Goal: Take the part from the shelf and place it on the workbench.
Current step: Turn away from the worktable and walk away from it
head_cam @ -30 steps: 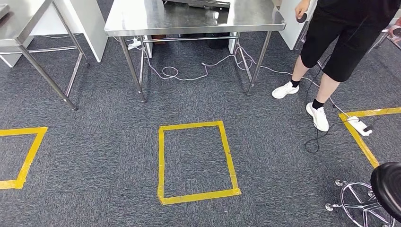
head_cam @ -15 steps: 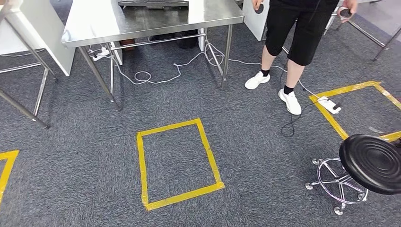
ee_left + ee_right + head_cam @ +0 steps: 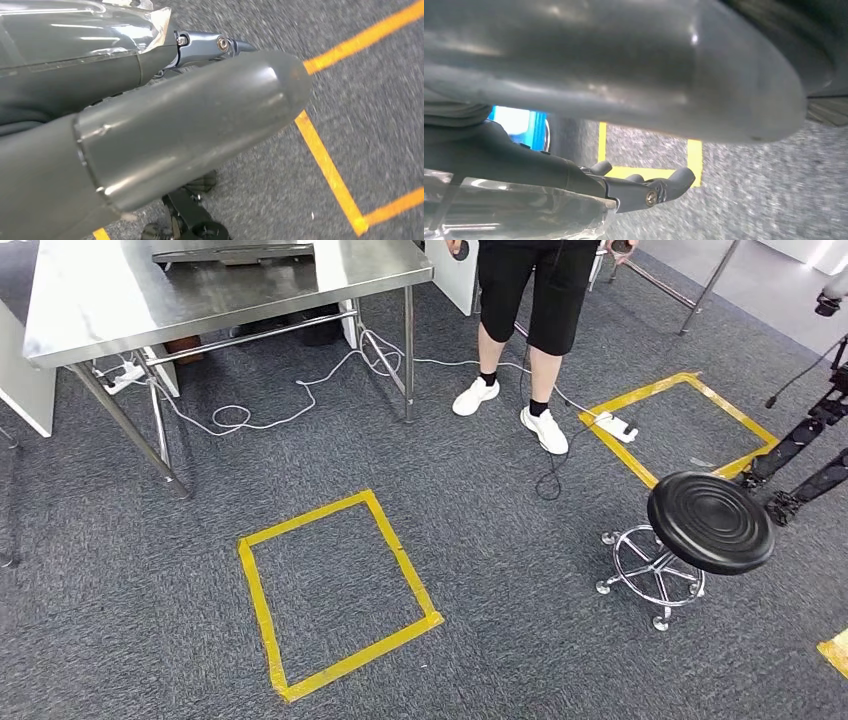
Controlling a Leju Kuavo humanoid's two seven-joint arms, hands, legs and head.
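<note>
A steel workbench [image 3: 200, 290] stands at the back left in the head view, with a dark flat thing [image 3: 235, 254] lying at its far edge. My left hand [image 3: 200, 100] hangs over grey carpet; its thick grey thumb lies alongside a dark finger [image 3: 220, 44], and nothing is between them. My right hand [image 3: 624, 65] hangs the same way, its dark fingers [image 3: 674, 182] slightly bent and apart from the thumb, holding nothing.
A yellow tape rectangle [image 3: 405, 560] marks the carpet ahead. A person [image 3: 525, 290] stands beyond it beside the bench. A black round stool [image 3: 710, 520] on castors is at the right, near a second tape rectangle [image 3: 640, 392], a power strip [image 3: 615, 427] and black robot limbs [image 3: 800, 440]. Cables [image 3: 300, 405] trail under the bench.
The camera has turned to the right: bench, tape rectangle and person have slid left in the picture. The stool has come fully into view and the robot limbs have appeared.
</note>
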